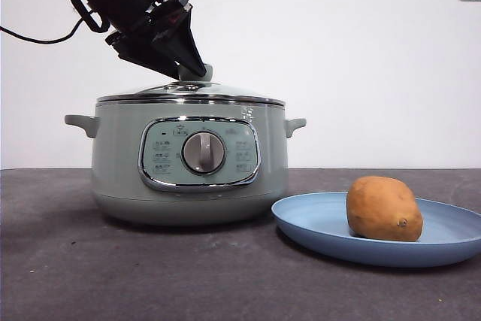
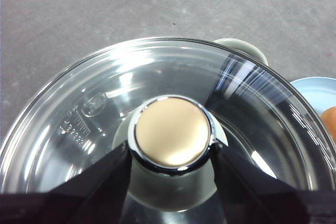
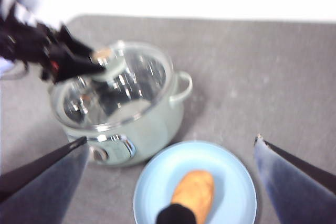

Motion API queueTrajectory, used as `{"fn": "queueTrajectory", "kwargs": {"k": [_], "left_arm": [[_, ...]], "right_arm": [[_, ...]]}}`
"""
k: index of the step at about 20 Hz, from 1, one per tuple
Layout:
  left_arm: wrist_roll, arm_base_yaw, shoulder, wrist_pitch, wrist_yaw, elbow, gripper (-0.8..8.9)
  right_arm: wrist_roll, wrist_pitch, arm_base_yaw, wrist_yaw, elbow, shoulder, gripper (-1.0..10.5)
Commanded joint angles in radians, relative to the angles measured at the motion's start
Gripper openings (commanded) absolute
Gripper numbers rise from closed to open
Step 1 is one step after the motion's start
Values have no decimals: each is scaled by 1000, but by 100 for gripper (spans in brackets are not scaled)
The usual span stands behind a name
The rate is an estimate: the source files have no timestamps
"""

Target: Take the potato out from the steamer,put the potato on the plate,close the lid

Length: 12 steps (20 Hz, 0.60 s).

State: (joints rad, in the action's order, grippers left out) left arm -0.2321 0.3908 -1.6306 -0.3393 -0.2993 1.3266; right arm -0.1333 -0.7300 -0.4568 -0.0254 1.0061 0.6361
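- Since the domed glass lid point(image 1: 192, 92) with its chrome rim looks seated level on the round sage-green steamer point(image 1: 188, 159), you appear to be at the release step of closing; the oval orange-brown potato point(image 1: 383, 208) already lies on the shallow light-blue plate point(image 1: 379, 232), just beside the pot.
- Left gripper point(image 2: 170, 153): jaws set either side of the pale green, brass-capped knob point(image 2: 172, 132), touching its chrome collar. They still clamp it.
- Before letting go, check the chrome rim sits even all round the pot mouth; from the front no gap shows, but the far side is hidden.
- Open the jaws evenly so neither drags the knob sideways and skews the lid.
- Lift away straight up along the knob's axis; the arm leans in at a slant, so a slanted retreat risks a jaw tip catching under the knob cap.
- Right gripper point(image 3: 170, 179): jaws wide apart and holding nothing, hovering above the plate with the potato below and between them. It is still moving.
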Motion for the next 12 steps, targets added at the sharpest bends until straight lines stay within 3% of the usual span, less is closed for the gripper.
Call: {"fn": "queueTrajectory", "kwargs": {"k": [1,4,6,7,8,9,12], "left_arm": [[-7,2,-5,25,2,4,-6],[-4,2,-5,-9,8,4,50],[-3,2,-5,-22,9,4,233],[-3,2,-5,-23,9,4,391],[1,2,-5,-24,9,4,490],[4,2,-5,-24,9,4,545],[12,2,-2,-26,10,4,550]], "right_arm": [[-8,-13,-2,1,19,0,598],[-8,-37,-2,1,19,1,598],[-8,-58,-2,0,19,6,598],[-8,-74,-2,-1,19,11,598],[-8,-85,-2,-2,19,14,598],[-8,-93,-2,-2,19,17,598],[-8,-112,-3,-3,19,24,598]]}}
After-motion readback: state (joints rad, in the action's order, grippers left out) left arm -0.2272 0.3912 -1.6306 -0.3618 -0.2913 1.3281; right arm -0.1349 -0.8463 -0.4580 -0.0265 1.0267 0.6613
